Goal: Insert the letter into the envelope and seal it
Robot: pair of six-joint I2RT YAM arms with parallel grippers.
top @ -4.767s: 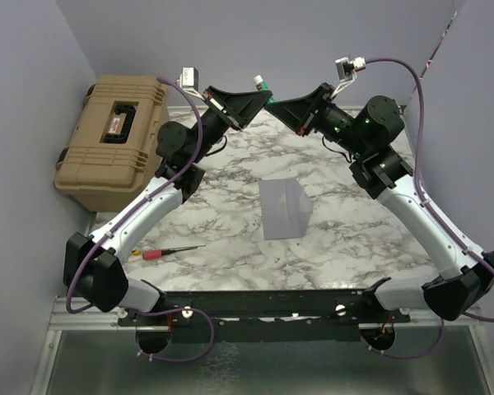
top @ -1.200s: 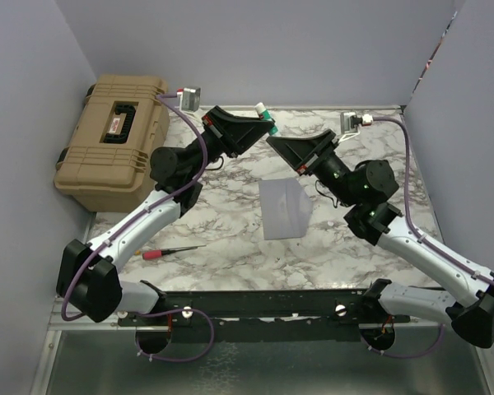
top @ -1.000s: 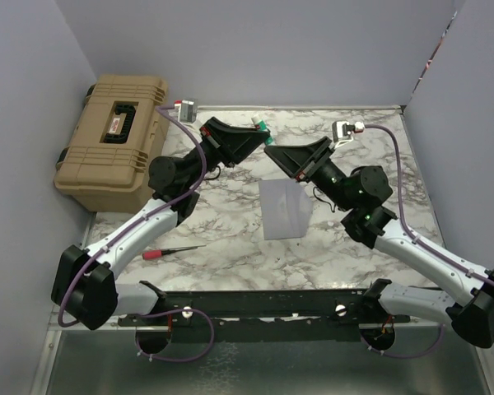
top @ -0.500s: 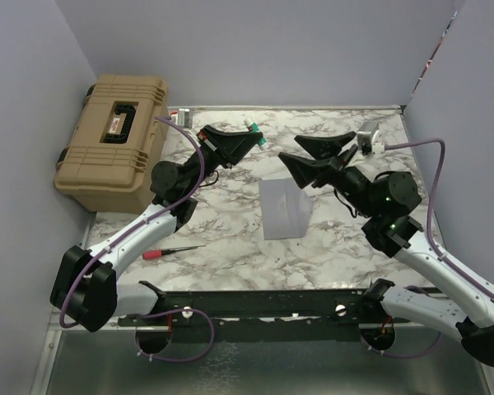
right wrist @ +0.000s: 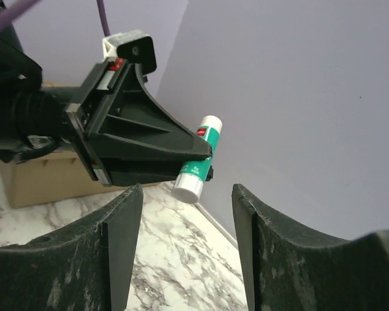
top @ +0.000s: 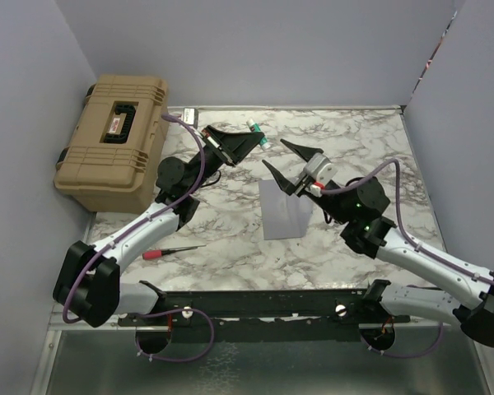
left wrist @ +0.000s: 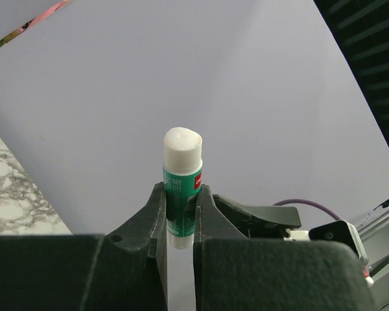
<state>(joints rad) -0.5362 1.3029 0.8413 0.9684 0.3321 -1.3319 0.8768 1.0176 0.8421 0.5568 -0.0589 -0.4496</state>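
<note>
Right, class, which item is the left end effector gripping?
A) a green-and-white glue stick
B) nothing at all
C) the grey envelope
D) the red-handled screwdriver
A: in the left wrist view, the left end effector is closed on the glue stick, whose white end pokes out past the fingertips.

Left jaws pinched, right jaws apart
</note>
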